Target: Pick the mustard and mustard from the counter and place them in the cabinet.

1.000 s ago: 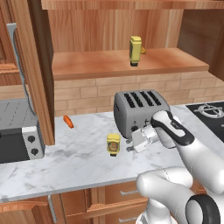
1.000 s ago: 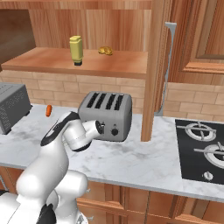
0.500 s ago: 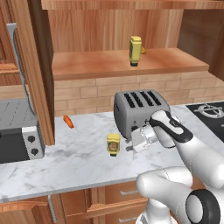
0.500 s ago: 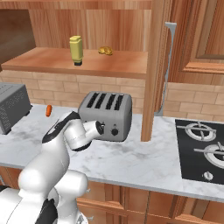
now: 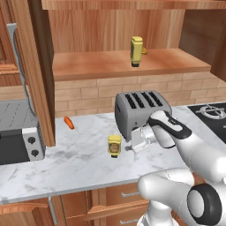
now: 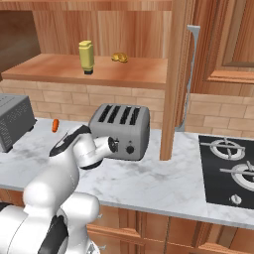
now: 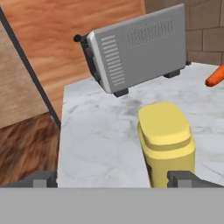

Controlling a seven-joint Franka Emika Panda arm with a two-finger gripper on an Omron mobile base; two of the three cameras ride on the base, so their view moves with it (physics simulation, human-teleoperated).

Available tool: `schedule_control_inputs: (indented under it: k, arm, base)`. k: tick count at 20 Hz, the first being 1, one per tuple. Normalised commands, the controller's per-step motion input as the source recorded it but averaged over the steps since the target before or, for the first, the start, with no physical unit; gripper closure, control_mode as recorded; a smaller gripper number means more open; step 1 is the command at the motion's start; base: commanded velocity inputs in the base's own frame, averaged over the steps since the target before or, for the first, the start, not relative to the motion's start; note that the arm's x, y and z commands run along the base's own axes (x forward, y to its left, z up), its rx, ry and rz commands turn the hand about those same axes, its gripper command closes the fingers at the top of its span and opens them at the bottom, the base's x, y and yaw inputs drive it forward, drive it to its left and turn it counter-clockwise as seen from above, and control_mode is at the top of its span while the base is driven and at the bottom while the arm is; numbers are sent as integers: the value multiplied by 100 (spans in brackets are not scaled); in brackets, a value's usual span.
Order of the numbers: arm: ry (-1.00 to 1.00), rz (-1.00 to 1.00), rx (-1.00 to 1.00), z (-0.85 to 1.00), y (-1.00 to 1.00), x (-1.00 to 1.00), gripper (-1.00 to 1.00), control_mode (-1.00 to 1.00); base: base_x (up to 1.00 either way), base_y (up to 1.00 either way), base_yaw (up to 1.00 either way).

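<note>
The tool (image 5: 132,145), fingers spread wide, sits beside a mustard bottle (image 5: 114,145) on the marbled surface (image 5: 79,163), its tips partly hidden. A second mustard bottle (image 5: 136,51) stands in the cabinet (image 5: 114,64).

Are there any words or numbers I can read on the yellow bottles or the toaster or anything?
No readable words or numbers.
The mustard on the counter has a darker label, too blurred to read.
The mustard in the cabinet: nothing readable.
The toaster has knobs, no legible marks.
</note>
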Motion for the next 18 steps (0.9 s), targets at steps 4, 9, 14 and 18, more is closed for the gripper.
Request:
schedule_control_inputs:
  k: [4, 9, 14, 18]
  arm:
    - [0, 0, 0, -8, 1, 10, -100, -100]
    - [0, 0, 0, -9, 5, 12, -100, -100]
    - [0, 0, 1, -8, 6, 17, -100, -100]
    - [0, 0, 1, -7, 6, 16, -100, -100]
  base:
    - [0, 0, 0]
    - [0, 0, 0]
    - [0, 0, 0]
    - [0, 0, 0]
